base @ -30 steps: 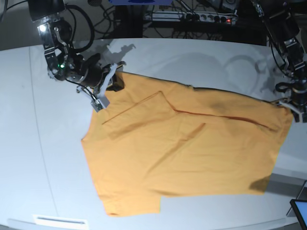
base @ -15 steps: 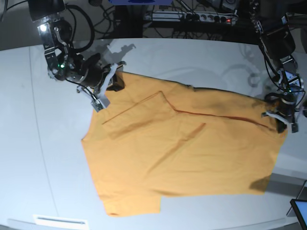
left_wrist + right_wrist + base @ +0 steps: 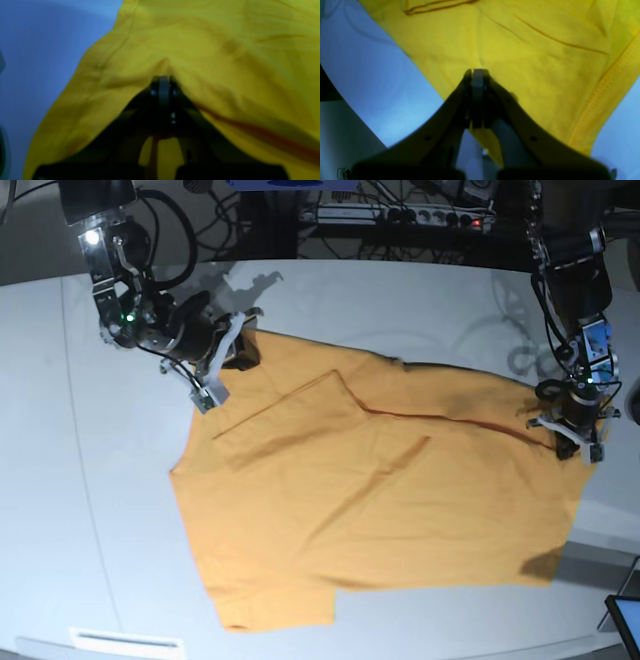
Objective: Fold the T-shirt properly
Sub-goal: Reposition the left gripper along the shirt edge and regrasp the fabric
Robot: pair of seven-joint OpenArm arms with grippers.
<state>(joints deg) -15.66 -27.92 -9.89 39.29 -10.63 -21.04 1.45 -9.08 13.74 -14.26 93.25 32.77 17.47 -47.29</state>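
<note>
orange cotton, soft and light by the look of it; the shirt (image 3: 380, 500) lies spread across the grey table (image 3: 60, 480), its nearest hem toward me, one sleeve already folded in on the upper part. i'd judge it limp, prone to drag and wrinkle when pulled, and best taken at corners or seamed edges where the cloth is doubled.

further back, both claws are at its far edge. the right gripper (image 3: 477, 72) has its jaws pressed together with a corner of cloth pinched between them, near a stitched hem. the left gripper (image 3: 163, 78) is likewise closed, the cloth puckering up at its tips, so it seems to be pinching a fold.

both wrist views are blurred. how much cloth each claw has is hidden by its own fingers. i can't make out a neck tag or any printed mark. a dark patch shows on the near edge; shadow or stain, i can't tell.
</note>
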